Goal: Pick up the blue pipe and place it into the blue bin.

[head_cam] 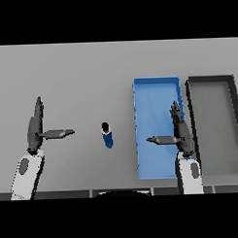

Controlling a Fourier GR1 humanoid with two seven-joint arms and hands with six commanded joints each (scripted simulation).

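The blue pipe [107,135] stands upright on the grey table, a short blue tube with a dark top, just left of the blue bin [148,98]. My right hand [180,131] hovers over the bin's right side, fingers straight and thumb pointing left, holding nothing. My left hand [34,128] is at the left of the table, fingers straight, thumb pointing right toward the pipe, a short gap away from it. Both hands are open.
A dark grey bin [214,117] sits right beside the blue bin, at the table's right. The grey table [71,74] stretches behind and to the left of the pipe.
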